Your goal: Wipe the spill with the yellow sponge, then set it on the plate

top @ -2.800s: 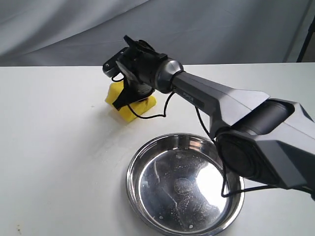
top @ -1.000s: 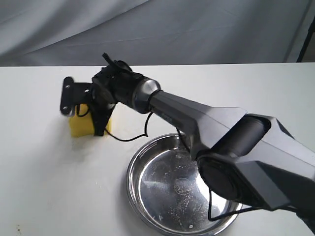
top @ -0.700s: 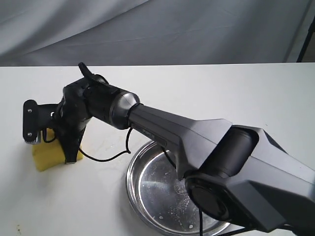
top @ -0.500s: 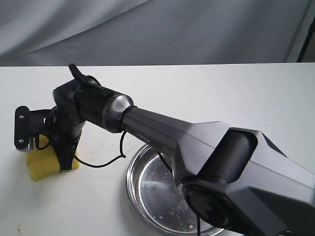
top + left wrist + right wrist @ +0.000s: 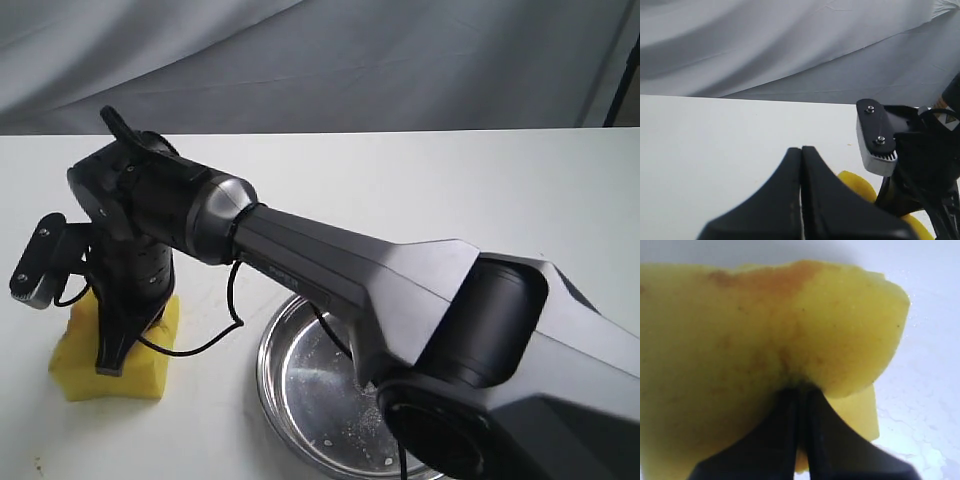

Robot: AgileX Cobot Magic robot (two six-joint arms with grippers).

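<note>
Holding the yellow sponge pinched in the clenched right gripper, down on the table at the exterior frame's lower left, long axis left-right, plate near to its right: probably calls for a lift and a short rightward carry.

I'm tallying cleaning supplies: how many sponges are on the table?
1: the yellow sponge, left of the plate in the exterior view, pinched by the right gripper. The arm may hide others.
</note>
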